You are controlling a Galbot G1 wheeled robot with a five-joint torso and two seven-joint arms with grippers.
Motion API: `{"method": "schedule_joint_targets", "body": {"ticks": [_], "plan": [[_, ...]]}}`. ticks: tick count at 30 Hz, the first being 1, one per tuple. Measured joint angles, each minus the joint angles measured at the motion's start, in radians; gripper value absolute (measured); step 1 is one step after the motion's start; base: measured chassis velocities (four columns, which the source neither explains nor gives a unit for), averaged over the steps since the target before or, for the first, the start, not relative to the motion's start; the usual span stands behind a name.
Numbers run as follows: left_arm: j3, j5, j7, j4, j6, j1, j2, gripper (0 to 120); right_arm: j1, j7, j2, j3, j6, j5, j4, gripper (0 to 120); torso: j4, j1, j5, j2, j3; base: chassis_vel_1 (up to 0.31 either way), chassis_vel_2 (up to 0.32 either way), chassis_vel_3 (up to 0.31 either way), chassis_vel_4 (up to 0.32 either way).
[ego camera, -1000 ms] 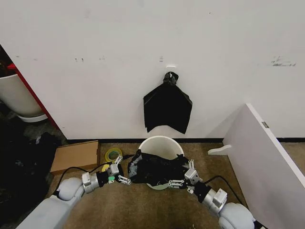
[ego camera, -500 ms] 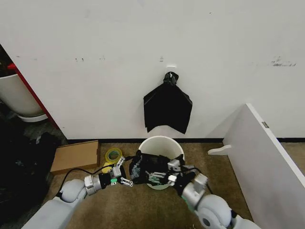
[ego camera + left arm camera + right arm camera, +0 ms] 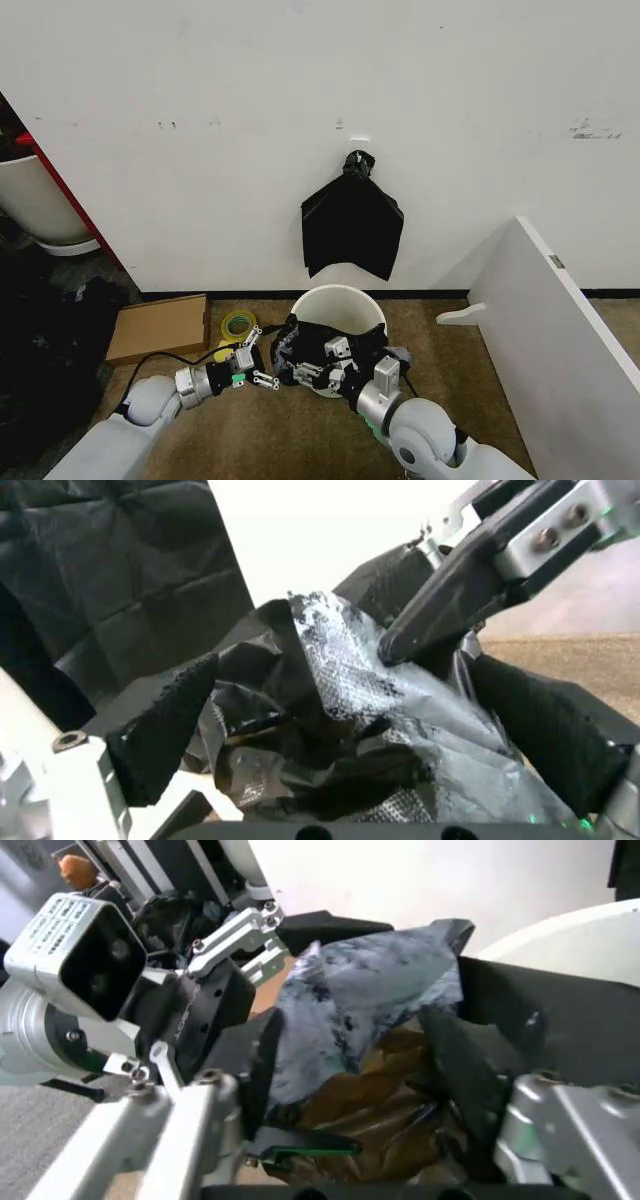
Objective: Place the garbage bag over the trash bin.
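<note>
The trash bin (image 3: 338, 300) is a round cream-white pail standing on the carpet by the wall. The garbage bag (image 3: 350, 352) lies crumpled and glossy black over the bin's near rim. My left gripper (image 3: 261, 361) is at the bag's left end, open, with bag folds (image 3: 330, 705) between its black fingers (image 3: 165, 727). My right gripper (image 3: 320, 360) has reached in from the right to the same end, close to the left one. It is closing, and a grey-black fold of bag (image 3: 360, 997) lies between its fingers (image 3: 462, 1061).
A flat black bag (image 3: 352, 225) hangs from a wall hook above the bin. A cardboard box (image 3: 160, 328) and a tape roll (image 3: 238, 324) lie to the left. A white panel (image 3: 560, 340) leans at the right. A white tub (image 3: 35, 200) sits far left.
My right arm has swung left across the bag, from the bin's right side to just beside the left gripper. The left gripper has hardly moved. The bag has bunched a little.
</note>
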Motion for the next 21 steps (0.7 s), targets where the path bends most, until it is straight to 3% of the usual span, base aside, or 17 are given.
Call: {"method": "schedule_joint_targets", "body": {"ticks": [15,21], "plan": [[0.001,0.001,-0.016,0.009,-0.002,-0.013,0.002,100,-0.015,-0.088,0.004,0.019,0.068,-0.027,-0.031,0,0.0000,0.000,0.0001,0.000,0.000,0.000,0.000,0.000,0.000],[0.003,0.001,-0.017,0.011,-0.003,-0.017,0.002,100,-0.019,-0.113,0.009,0.023,0.076,-0.046,-0.042,0,0.0000,0.000,0.0002,0.000,0.000,0.000,0.000,0.000,0.000]]}}
